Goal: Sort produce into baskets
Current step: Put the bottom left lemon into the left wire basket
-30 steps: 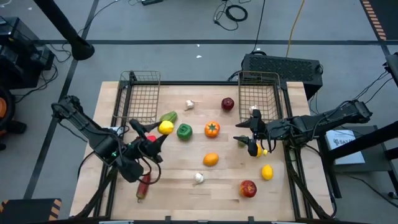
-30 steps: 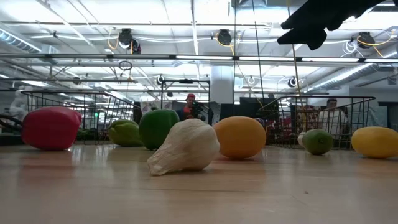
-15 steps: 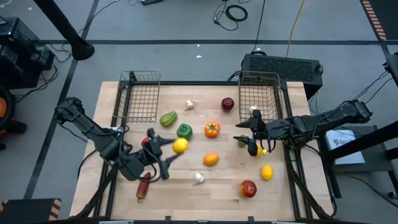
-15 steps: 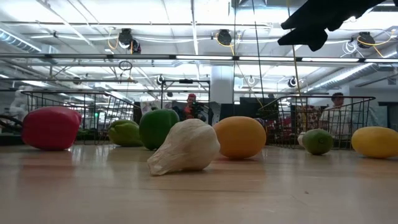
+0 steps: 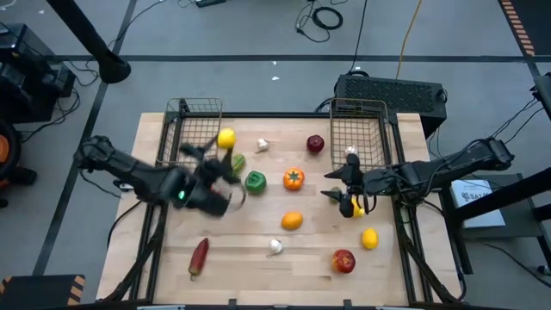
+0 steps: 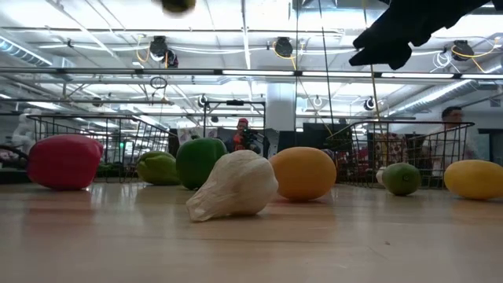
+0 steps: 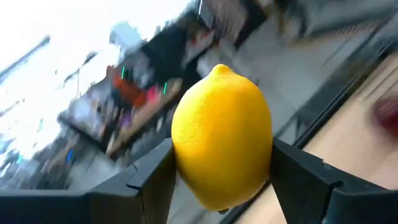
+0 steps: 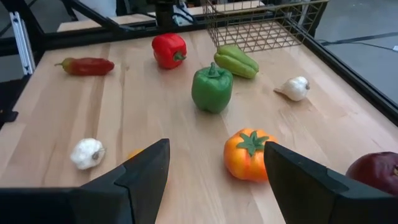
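One lemon (image 7: 222, 144) pinched between left gripper (image 7: 221, 167) fingers, carried high just beside left wire basket (image 5: 195, 134). Step in hand: transport to basket. Next: centre over basket, lower, release. Right gripper (image 8: 216, 167) spread open, empty, hovering beside right basket (image 5: 358, 129).

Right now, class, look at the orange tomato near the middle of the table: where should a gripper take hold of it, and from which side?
Grip the orange tomato across its round body, coming straight down from above with a finger on each side. It sits upright with its green stem cap facing up, and bare table surrounds it. The green pepper beside it stands apart, so the fingers should clear.
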You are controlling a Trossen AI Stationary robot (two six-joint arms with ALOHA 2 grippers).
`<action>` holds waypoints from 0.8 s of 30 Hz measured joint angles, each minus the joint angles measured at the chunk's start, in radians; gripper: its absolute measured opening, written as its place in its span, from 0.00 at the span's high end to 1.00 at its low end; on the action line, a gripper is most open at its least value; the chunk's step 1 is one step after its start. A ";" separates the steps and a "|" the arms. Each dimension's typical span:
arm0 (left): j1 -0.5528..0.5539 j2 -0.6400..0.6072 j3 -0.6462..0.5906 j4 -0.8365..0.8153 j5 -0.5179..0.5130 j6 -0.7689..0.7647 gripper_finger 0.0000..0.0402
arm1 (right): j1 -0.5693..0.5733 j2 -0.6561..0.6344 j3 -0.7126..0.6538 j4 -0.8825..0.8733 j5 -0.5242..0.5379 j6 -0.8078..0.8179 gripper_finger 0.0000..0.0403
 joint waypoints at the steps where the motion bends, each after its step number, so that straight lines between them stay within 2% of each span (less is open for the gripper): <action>1: 0.052 0.000 0.000 -0.065 0.039 -0.055 0.42 | 0.000 0.002 0.000 -0.001 0.000 -0.001 0.38; 5: 0.268 0.005 -0.019 -0.239 0.251 -0.156 0.42 | 0.000 0.012 0.000 -0.006 0.000 -0.003 0.38; 9: 0.465 0.005 -0.038 -0.261 0.370 -0.096 0.42 | -0.002 0.016 0.000 -0.010 0.000 -0.006 0.38; 14: 0.673 0.012 -0.045 -0.146 0.583 0.078 0.42 | -0.002 0.017 0.000 -0.010 0.000 -0.006 0.38; 20: 0.865 0.012 -0.045 0.023 0.950 0.322 0.42 | -0.002 0.017 0.000 -0.011 0.000 -0.010 0.38; 24: 0.984 0.011 -0.045 0.069 1.066 0.364 0.42 | -0.002 0.017 0.000 -0.011 0.000 -0.010 0.38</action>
